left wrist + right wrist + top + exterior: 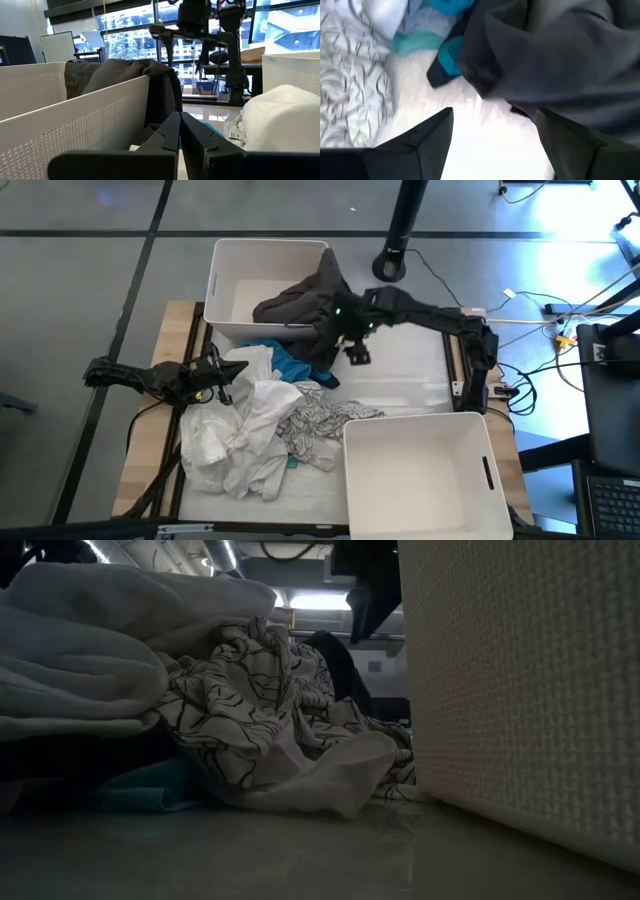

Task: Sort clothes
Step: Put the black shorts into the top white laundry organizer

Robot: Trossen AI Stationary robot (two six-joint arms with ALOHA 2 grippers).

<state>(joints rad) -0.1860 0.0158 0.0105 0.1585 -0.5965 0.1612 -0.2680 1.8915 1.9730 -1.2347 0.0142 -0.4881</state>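
OK, two white bins on the table [400, 380]: the far bin [232, 280] at the back, the near bin [420, 480] at the front right corner. Dark grey garment [305, 305] is draped over the far bin's right wall, part inside, part hanging down outside onto the table. In the left wrist view the same garment [125, 75] shows lying over the bin's perforated wall.

Right gripper [357, 352] sits just beside the hanging part of that garment, over bare table. Its fingers [425, 137] are spread wide with nothing between them; the dark grey cloth [555, 60] is just ahead of them, not gripped.

Left gripper [222, 380] rests at the left edge of the clothes pile, fingers pressed fully together, holding nothing that I can see. In its own view the two fingers [172, 135] are touching.

Rest of the clothes are in a heap on the table's left-centre:
- white garment [225, 435] makes up most of the pile, front left
- grey-white patterned piece [315, 425] on the pile's right side, touching the near bin's left wall; low view shows it [250, 690] lying crumpled just beside that wall [520, 680]
- teal-blue piece [295, 368] between the white garment and the hanging dark grey one, partly buried
- a teal scrap [150, 795] shows under the pile at table level
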